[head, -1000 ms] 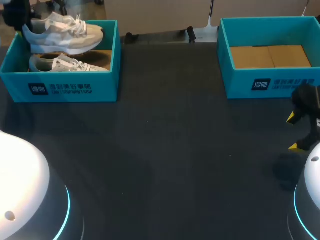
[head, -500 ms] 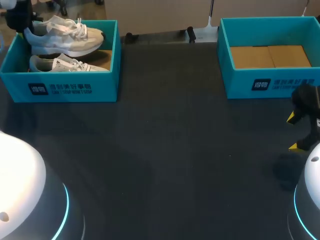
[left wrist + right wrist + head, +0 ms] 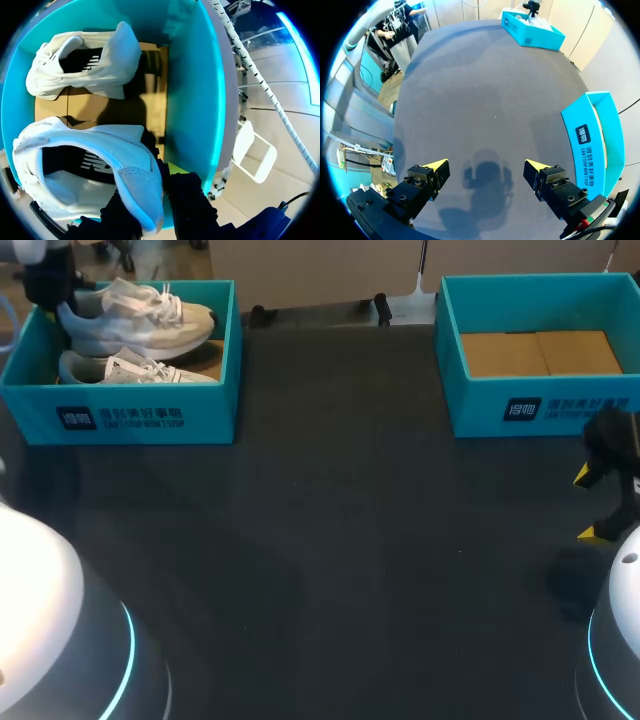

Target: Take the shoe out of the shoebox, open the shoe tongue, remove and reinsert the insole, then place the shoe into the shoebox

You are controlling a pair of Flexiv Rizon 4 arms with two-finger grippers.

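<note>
With the left hand [image 3: 156, 196] clamped on the heel of the shoe [image 3: 131, 176], lower it into the left shoebox [image 3: 192, 100] beside the other shoe.

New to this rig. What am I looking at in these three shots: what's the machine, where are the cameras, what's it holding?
It is a two-armed robot at a dark table. The wide picture comes from a fixed camera above and behind the robot, looking down. The two round pictures come from a camera on each wrist, looking out along the fingers. Two teal boxes stand on the table. The left gripper is shut on the heel of a lifted white shoe, over the left shoebox. A second shoe lies inside that box. The right shoebox shows only its cardboard floor. The right gripper is open and holds nothing, above bare table near that box.
</note>
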